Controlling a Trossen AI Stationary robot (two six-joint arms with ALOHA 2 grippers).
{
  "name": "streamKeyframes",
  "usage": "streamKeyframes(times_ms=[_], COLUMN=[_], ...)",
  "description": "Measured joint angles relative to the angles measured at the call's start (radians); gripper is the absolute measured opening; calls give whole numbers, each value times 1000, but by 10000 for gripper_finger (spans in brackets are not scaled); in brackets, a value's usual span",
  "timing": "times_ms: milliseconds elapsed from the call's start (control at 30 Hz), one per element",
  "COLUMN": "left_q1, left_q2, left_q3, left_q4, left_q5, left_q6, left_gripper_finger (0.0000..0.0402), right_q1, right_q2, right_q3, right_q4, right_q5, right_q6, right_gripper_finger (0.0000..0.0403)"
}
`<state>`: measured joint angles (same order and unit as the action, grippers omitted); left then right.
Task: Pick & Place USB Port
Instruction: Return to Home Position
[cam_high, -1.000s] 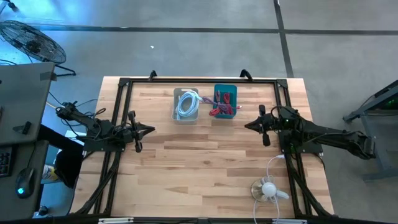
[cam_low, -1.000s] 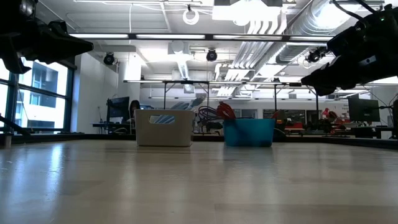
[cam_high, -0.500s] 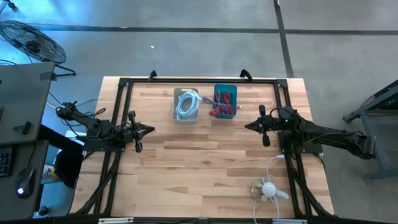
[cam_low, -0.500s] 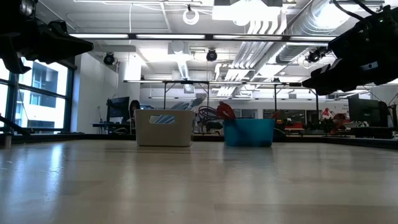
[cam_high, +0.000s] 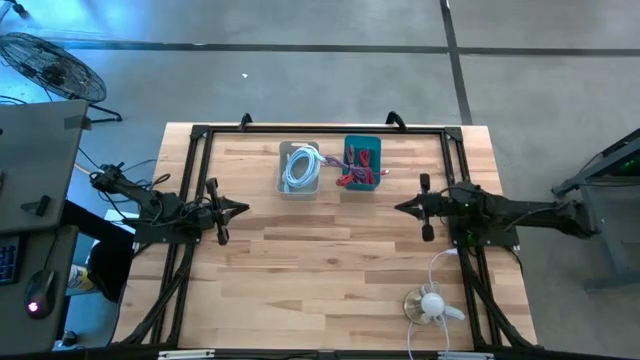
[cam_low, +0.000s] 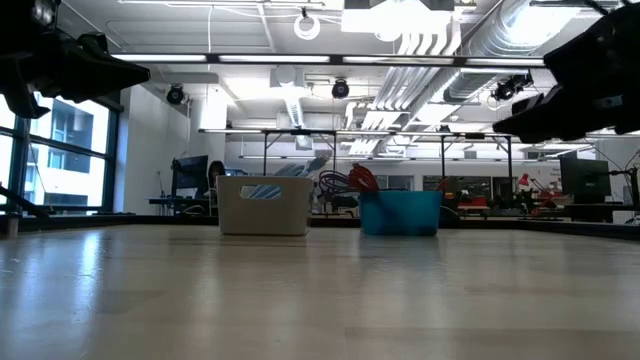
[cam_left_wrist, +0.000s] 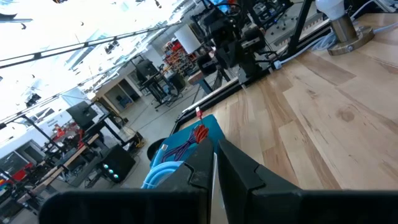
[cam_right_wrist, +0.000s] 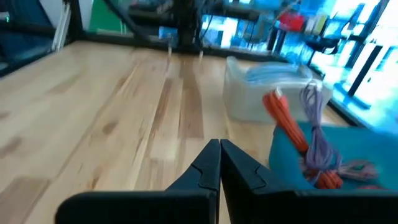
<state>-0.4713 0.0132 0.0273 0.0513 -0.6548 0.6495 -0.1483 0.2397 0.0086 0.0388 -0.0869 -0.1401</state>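
Both arms hang above the desk (cam_high: 330, 270), well apart. The left end effector (cam_high: 238, 209) is over the left side and the right end effector (cam_high: 402, 207) over the right side, their tips pointing toward each other across the bare middle. In each wrist view the two dark fingers lie pressed together with nothing between them, and neither touches anything.

Near the far edge of the desk two bins stand just beside each other. The gray bin (cam_low: 263, 210) is on the left and holds a coiled blue cable (cam_high: 300, 166). The blue bin (cam_low: 400, 215) is on the right and holds the orange cable (cam_right_wrist: 292, 134) and the violet cable (cam_right_wrist: 314, 121) — both bundles rise above its rim. A white lamp (cam_high: 432, 305) stands on the near right part of the desk, close to the right arm's base
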Motion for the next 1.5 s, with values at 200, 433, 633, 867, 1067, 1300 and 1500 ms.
streamKeyframes(times_ms=[200,433,633,867,1067,1300,1500], left_q1=[0,0,0,0,0,0,0], left_q2=[0,0,0,0,0,0,0], left_q3=[0,0,0,0,0,0,0], left_q4=[0,0,0,0,0,0,0], left_q5=[0,0,0,0,0,0,0], left_q6=[0,0,0,0,0,0,0], left_gripper_finger=[18,18,18,18,18,18,18], right_q1=[64,74,74,74,74,74,74], right_q2=[-140,-237,-231,-232,-232,-232,-232], right_q3=[0,1,1,1,1,1,1], right_q4=[-19,-23,-25,-13,-11,-8,-7], right_q5=[82,87,86,86,86,86,85], right_q6=[5,8,79,136,109,107,106], right_gripper_finger=[0,0,0,1,3,4,6])
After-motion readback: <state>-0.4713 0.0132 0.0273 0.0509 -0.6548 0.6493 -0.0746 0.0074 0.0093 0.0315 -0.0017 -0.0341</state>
